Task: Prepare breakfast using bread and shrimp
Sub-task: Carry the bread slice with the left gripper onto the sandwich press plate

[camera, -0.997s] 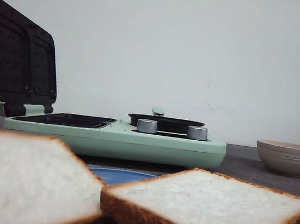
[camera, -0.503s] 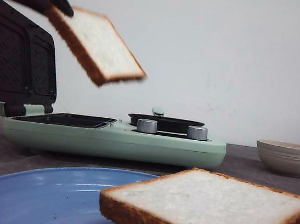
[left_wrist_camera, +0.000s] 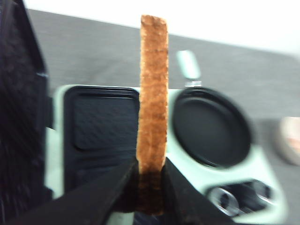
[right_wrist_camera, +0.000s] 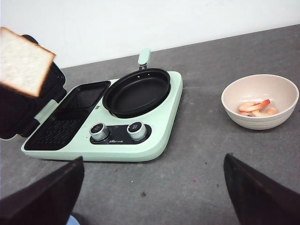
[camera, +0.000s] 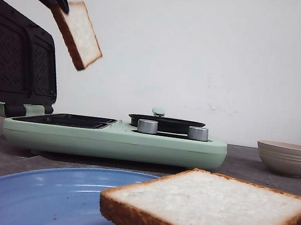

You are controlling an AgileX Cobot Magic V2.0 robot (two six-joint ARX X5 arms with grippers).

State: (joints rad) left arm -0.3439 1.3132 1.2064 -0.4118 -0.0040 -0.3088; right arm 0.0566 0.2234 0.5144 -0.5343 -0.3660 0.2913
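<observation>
My left gripper [left_wrist_camera: 150, 180] is shut on one slice of bread [camera: 76, 33], gripping it by its crust edge [left_wrist_camera: 153, 117]. The slice hangs tilted in the air above the open grill plates [camera: 66, 119] of the mint-green breakfast maker [camera: 119, 141]. In the right wrist view the same slice [right_wrist_camera: 24, 62] shows high beside the raised lid. A second bread slice [camera: 210, 209] lies flat on the blue plate [camera: 45, 198] close to the camera. The shrimp [right_wrist_camera: 255, 108] lie in a beige bowl [right_wrist_camera: 281, 96]. My right gripper [right_wrist_camera: 152, 187] stands open over bare grey table, holding nothing.
The maker's lid [camera: 15, 61] stands upright at the left, dark waffle plates facing out. A round black pan [right_wrist_camera: 137, 91] sits on the maker's right half, with two metal knobs [right_wrist_camera: 117, 131] in front. The beige bowl [camera: 289, 157] stands at the right on the grey table.
The left gripper lifted one bread slice off the blue plate and carried it up and left, toward the open lid. The slice now hangs steeper. The other slice has not moved.
</observation>
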